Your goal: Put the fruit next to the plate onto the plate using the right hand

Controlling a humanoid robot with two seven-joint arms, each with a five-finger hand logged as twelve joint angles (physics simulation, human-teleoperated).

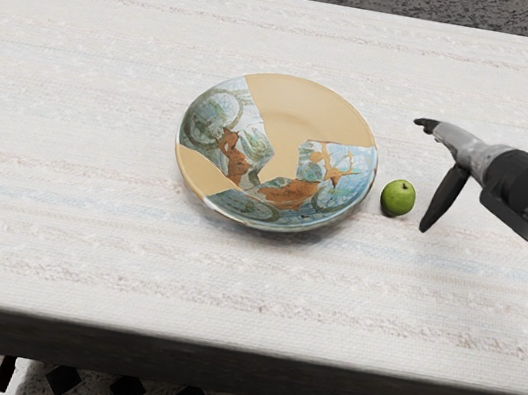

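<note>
- You are at the approach step: the right hand (pixel 465 158) comes in from the right edge and hangs just beside the green fruit (pixel 398 197), not touching it.
- Its fingers (pixel 443 197) are spread and hold nothing. One points left above the fruit and a darker one angles down toward the tabletop (pixel 86 229) on the fruit's right.
- The fruit rests on the tabletop close to the right rim of the painted plate (pixel 262 91), with a narrow gap between them. Nothing lies on the plate yet.
- Next, I judge you need to bring the hand a little left and down so the fingers bracket the fruit, then close on it.
- The fruit is small and round, so a nudge could roll it. Close from both sides rather than pushing it sideways.
- After that, the carry to the plate looks short. Lift clear of the rim before you release.
- The left arm does not show.
</note>
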